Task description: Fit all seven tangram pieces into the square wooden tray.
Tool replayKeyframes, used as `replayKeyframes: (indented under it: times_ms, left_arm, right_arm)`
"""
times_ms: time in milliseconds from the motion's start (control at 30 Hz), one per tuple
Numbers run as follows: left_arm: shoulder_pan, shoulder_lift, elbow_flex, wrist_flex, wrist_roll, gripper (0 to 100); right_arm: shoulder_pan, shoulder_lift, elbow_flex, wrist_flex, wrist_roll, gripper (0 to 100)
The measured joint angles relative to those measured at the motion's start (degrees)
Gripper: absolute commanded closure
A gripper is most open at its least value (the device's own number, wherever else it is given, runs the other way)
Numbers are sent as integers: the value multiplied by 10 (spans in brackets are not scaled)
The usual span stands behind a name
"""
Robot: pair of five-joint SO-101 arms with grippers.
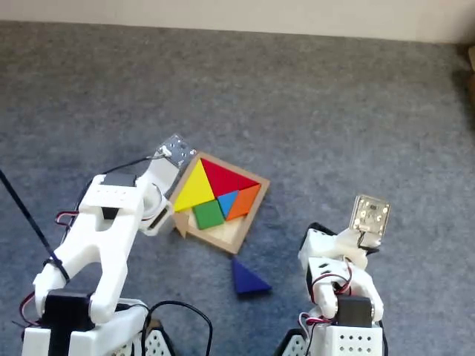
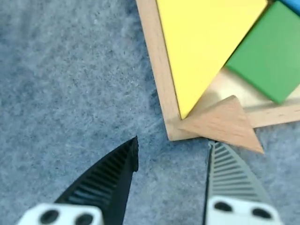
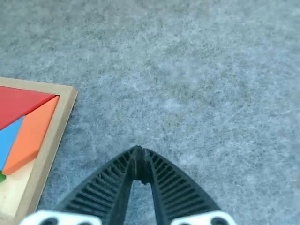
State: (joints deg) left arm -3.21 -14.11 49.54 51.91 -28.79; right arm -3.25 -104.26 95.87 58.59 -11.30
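Jaws of the left gripper (image 2: 173, 142) are spread at a corner of the tray (image 2: 154, 70), where a wooden triangle (image 2: 225, 124) is propped on the rim, probably for nudging in; the right gripper (image 3: 139, 154) is shut nearby.

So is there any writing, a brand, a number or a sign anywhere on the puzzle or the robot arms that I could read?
None can be read.
The wooden tray, the coloured pieces in it and the blue triangle on the carpet are plain.
The small circuit boards show only tiny specks, too small to read.
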Motion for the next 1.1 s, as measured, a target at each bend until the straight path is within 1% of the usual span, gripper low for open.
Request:
replayKeyframes:
  times_ms: [133,233,400,667,833,1100]
  left_arm:
    - [4,-36,0,25,0,765]
    - [20,-62,0,43,0,765]
    - [37,-66,0,45,0,765]
    - [38,-66,0,43,3,765]
    - [38,-67,0,43,29,765]
    - [38,-83,0,43,35,766]
  right_arm:
    - [0,0,0,0,0,990]
    - [0,0,0,0,0,990]
    - [0,0,0,0,0,990]
    - [0,0,0,0,0,990]
    - [0,0,0,0,0,990]
    - [0,0,0,0,0,990]
